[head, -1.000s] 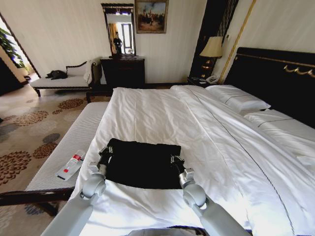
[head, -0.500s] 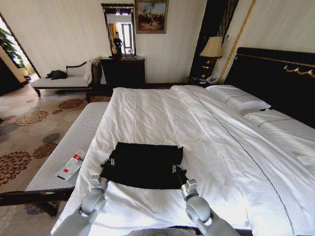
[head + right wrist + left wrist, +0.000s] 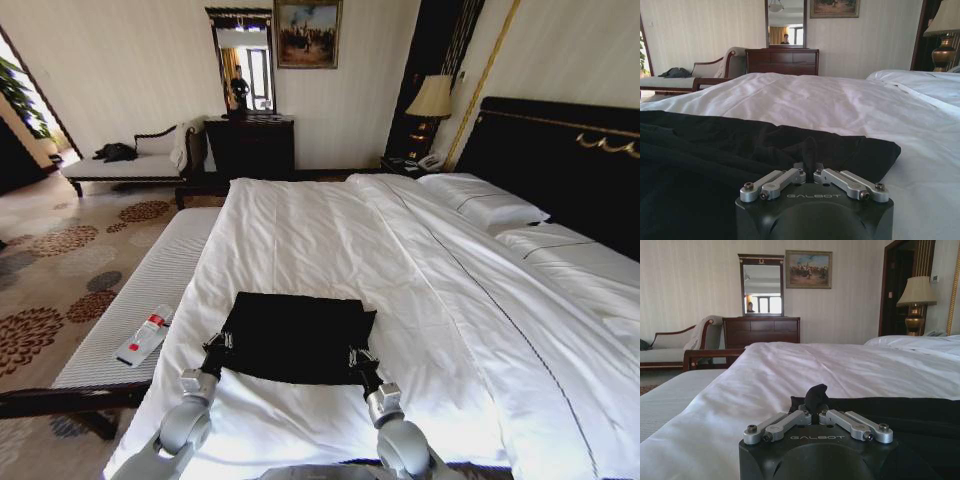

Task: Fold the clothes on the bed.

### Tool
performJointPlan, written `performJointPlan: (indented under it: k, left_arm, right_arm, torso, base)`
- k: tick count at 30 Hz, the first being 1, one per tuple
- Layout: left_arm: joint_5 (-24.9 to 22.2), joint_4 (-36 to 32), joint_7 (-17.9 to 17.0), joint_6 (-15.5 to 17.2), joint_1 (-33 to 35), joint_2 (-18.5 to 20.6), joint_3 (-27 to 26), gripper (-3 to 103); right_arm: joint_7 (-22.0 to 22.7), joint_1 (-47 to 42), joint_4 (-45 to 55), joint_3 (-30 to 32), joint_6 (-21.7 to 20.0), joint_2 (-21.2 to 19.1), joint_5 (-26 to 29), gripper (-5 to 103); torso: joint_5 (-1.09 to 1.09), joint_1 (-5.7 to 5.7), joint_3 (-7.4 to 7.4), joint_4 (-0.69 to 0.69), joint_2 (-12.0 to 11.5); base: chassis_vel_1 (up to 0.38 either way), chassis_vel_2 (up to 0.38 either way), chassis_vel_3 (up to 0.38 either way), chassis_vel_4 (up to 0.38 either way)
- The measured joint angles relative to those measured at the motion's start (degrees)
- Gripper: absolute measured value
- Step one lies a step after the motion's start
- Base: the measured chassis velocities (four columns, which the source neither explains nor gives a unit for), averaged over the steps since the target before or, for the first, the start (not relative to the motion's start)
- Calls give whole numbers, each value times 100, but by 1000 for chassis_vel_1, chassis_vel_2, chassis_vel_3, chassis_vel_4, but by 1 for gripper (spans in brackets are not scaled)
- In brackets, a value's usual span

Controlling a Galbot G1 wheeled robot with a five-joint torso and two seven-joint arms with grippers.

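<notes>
Soft black T-shirt point(image 3: 297, 335) lies as a folded rectangle near the foot edge of the white-sheeted bed point(image 3: 330, 240). Its near corners are pinched by the left gripper point(image 3: 217, 346) and right gripper point(image 3: 355, 360), both clamped on fabric. Fold step judged underway; next, a release of both corners is called for.

The black T-shirt point(image 3: 297, 337) is lying folded into a flat rectangle at the lower centre of the frame, resting on the white-sheeted bed point(image 3: 330, 230) filling the middle and right.
</notes>
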Motion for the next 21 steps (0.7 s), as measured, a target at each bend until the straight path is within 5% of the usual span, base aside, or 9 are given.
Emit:
performJointPlan:
  k: [16,20,21]
  left_arm:
    - [78,-59,46,-76,319,-88,-174,-1]
    - [101,-70,-50,-116,430,-65,-191,7]
    - [161,-121,-52,-123,511,-43,-201,13]
  right_arm:
    - [-72,-425,160,29,115,169,-306,2]
    - [-89,-526,157,28,211,175,-382,0]
    - [-93,-565,163,32,234,179,-387,10]
  torso:
    - [0,0,0,0,0]
    - [0,0,0,0,0]
    - [0,0,0,0,0]
  base:
    - [0,0,0,0]
    - [0,0,0,0]
    - [0,0,0,0]
